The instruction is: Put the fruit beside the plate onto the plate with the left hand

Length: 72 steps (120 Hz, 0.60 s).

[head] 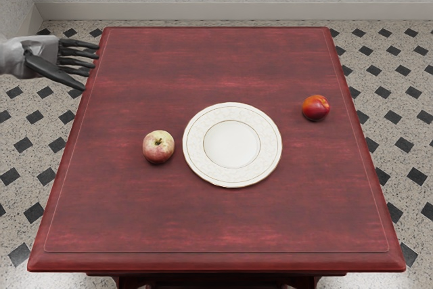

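Note:
A white plate (pixel 232 170) with a thin gold rim line lies flat near the middle of the dark red table (pixel 216 221). Just left of it, close to its rim but apart from it, a pale red and yellow apple (pixel 158 146) stands upright with its stem up. A darker red fruit, like a peach (pixel 315 107), lies farther off to the plate's right. My left hand (pixel 76 63) hovers at the table's far left corner, well away from the apple, its dark fingers (pixel 80 53) stretched out straight and holding nothing.
The table has a raised edge all round, over a black and white tiled floor. A grey wall with a pale skirting board runs behind the table's far edge.

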### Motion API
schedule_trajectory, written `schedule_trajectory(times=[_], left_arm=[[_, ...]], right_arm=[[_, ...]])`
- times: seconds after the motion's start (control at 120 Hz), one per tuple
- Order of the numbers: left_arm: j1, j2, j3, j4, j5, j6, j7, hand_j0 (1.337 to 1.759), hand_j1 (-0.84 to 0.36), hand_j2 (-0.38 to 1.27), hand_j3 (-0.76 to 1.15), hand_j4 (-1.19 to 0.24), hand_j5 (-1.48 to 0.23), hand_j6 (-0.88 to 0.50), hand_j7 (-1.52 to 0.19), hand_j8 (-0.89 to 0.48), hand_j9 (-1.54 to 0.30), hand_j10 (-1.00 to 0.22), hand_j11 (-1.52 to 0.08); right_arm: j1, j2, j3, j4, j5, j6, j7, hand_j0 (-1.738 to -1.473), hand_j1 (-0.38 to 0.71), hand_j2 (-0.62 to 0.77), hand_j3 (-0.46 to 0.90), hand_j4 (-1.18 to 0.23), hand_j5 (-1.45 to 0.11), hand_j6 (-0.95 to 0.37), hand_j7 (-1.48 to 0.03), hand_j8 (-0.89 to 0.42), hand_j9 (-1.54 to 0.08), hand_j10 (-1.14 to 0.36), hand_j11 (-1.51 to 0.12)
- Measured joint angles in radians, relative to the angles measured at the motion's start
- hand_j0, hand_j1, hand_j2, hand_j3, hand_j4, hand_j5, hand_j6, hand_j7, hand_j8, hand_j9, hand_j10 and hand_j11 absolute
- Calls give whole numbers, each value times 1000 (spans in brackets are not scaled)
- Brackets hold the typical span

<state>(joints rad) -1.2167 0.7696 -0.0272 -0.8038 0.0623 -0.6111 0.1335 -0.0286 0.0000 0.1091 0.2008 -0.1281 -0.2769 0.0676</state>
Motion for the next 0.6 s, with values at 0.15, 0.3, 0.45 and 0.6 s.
schedule_trajectory(times=[0.15, 0.3, 0.45, 0.6], left_arm=[[-1, -1, 0, -3, -1, 0, 0, 1658, 63, 49, 0, -240, -311, -240, -311, -240, -311, -239, -311], [-11, -1, 1, -6, 15, 0, 1, 1658, 63, 49, 0, -240, -311, -240, -311, -239, -311, -239, -311], [-65, -20, 0, -30, 115, 0, 7, 1658, 63, 49, 0, -240, -311, -240, -311, -240, -311, -240, -311], [-97, -5, 0, -152, 206, 0, 118, 1658, 62, 49, 0, -241, -312, -241, -312, -241, -312, -241, -312]], right_arm=[[-2, 0, -1, 0, 1, -1, -1, -1658, -318, -5, 0, -26, -34, -26, -33, -26, -34, -26, -33], [-4, 0, -3, -1, 0, -1, -3, -1658, -318, -5, 0, -26, -34, -26, -34, -26, -34, -26, -34], [-5, 0, -3, -1, 1, -1, -3, -1658, -318, -5, 0, -26, -34, -26, -33, -26, -34, -26, -34], [-5, 0, -3, -1, 0, -1, -3, -1658, -318, -5, 0, -26, -34, -26, -34, -26, -34, -26, -34]])
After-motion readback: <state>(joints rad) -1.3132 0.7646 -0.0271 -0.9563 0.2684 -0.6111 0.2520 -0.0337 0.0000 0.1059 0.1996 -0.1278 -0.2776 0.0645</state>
